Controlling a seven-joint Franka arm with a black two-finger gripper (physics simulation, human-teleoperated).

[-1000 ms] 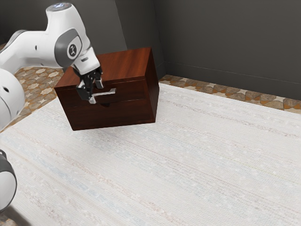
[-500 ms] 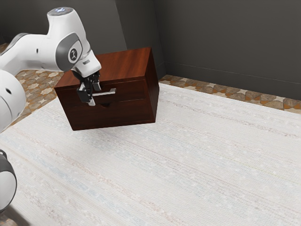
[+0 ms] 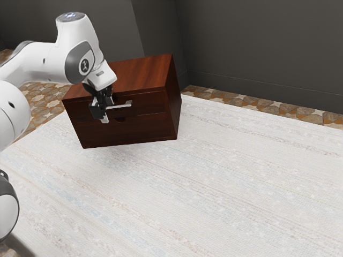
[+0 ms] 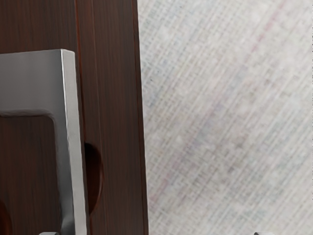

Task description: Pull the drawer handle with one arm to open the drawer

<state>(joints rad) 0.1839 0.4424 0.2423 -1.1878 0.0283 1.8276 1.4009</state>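
The gripper [image 3: 102, 110] was positioned at one end of the drawer handle [image 3: 120, 105]. Whether the fingers were apart or clamped could not be determined.

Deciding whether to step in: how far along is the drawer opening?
Approach looks done: the tool sits at the handle, its end toward the exterior view's left. In hand: taking hold. Left: the whole pull, since the drawer front lies flush with the cabinet.

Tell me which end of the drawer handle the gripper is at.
The end toward the exterior view's left. The gripper is at that end of the silver drawer handle; the other end, toward the view's right, is free.
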